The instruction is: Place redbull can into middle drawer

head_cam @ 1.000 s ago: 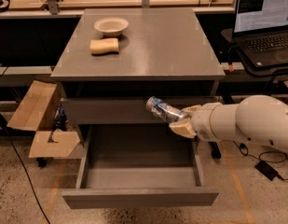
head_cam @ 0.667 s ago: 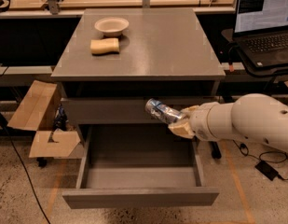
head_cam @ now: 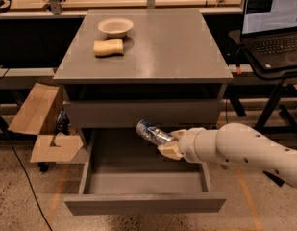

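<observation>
The redbull can is a slim silver-and-blue can, held tilted in the air, its free end pointing up and left. My gripper is shut on the can's lower end and comes in from the right on a white arm. The can hangs above the right-middle part of the open middle drawer, a wide, shallow grey box pulled out toward the camera, with nothing inside. The grey drawer front above is closed.
On the cabinet top lie a beige bowl and a tan sponge. A cardboard box stands on the floor at left. A laptop sits on a stand at right.
The gripper with the can has moved down and a little left, from in front of the upper drawer front to above the open middle drawer.
</observation>
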Robot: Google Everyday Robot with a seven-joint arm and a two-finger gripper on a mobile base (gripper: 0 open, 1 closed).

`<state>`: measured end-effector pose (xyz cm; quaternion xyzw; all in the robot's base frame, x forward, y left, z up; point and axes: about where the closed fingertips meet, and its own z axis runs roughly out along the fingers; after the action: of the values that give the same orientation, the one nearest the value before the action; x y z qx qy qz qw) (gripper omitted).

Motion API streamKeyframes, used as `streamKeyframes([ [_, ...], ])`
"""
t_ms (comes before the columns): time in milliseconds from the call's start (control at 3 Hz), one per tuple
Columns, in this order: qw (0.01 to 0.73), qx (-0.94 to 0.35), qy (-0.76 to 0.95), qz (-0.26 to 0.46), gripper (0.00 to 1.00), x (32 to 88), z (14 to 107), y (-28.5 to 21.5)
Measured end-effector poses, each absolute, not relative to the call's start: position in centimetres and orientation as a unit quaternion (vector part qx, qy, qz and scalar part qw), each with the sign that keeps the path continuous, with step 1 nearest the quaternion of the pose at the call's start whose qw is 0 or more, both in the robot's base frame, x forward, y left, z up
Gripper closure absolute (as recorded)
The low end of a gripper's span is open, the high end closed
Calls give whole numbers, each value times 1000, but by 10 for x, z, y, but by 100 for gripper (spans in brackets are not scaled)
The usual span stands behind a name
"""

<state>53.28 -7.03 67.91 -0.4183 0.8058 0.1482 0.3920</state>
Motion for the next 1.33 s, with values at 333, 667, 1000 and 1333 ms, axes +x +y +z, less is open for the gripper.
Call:
streamKeyframes([
  [333,396,-415,800,174,100,539,631,-45],
  [667,391,-410,802,189,100,545,583,-25],
  [1000,383,-387,813,206,100,552,536,-11],
  [1333,374,-362,823,230,100,565,514,-2],
])
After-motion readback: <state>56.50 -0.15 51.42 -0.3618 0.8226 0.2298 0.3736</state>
